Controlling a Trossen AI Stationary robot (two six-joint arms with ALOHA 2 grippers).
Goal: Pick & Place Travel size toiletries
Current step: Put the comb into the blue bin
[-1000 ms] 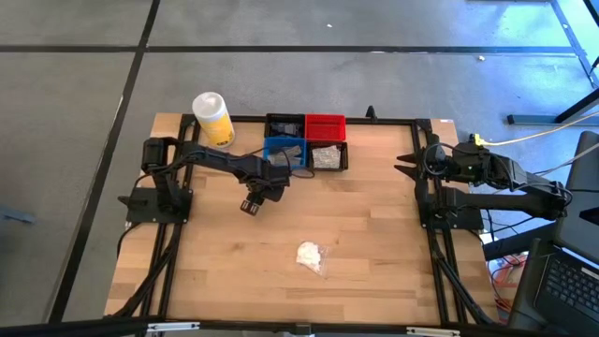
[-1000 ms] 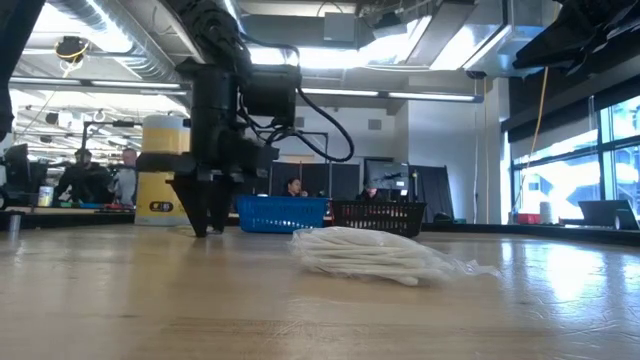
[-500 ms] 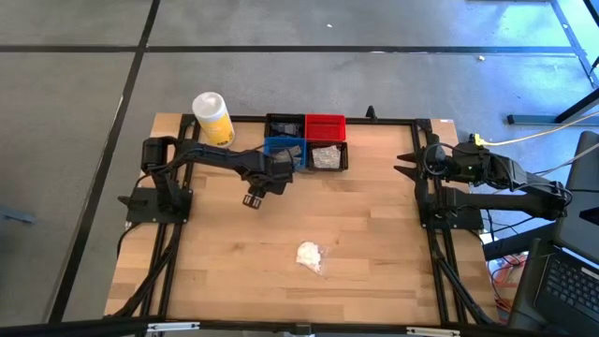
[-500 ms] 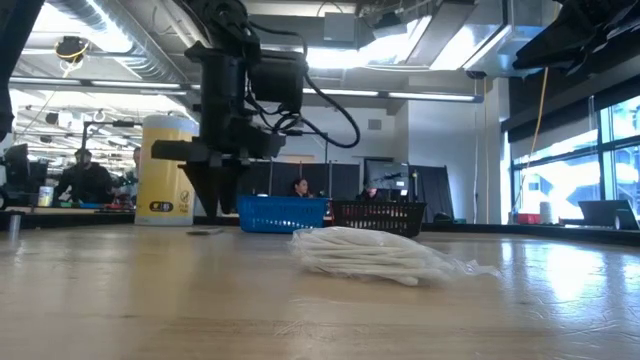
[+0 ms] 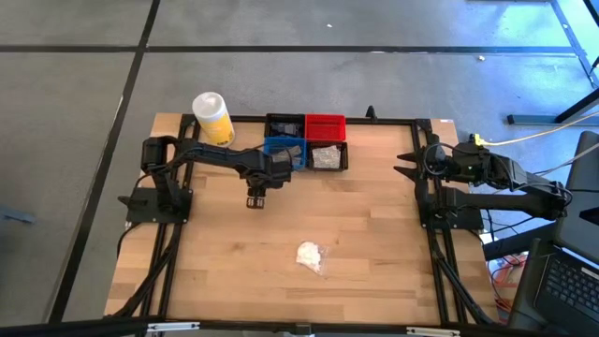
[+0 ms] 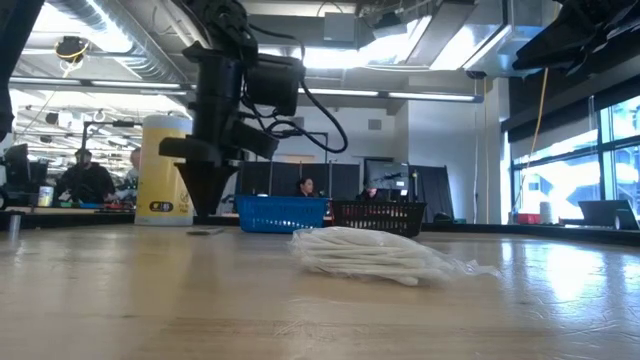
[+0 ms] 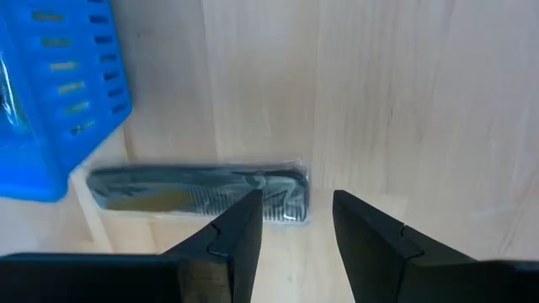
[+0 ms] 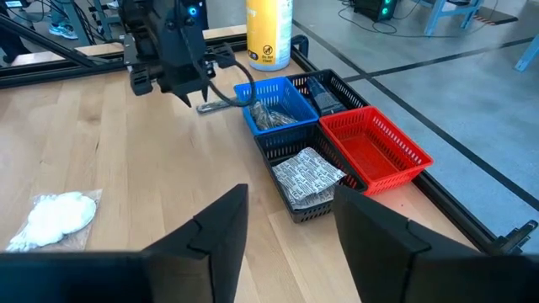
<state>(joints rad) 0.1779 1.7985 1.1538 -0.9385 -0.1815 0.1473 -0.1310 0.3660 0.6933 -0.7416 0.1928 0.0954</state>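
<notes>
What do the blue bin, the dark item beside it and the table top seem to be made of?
Blue bin: likely moulded plastic, with glossy slotted walls. Dark comb: probably plastic, inside a clear shiny wrapper whose edges catch light. Table top: pale wood, with visible grain and plank seams and a smooth finish.

no text reads clearly anywhere; the tall yellow cylindrical container with a white top (image 8: pixel 269 32) carries a small dark label, its print too small to read.
</notes>
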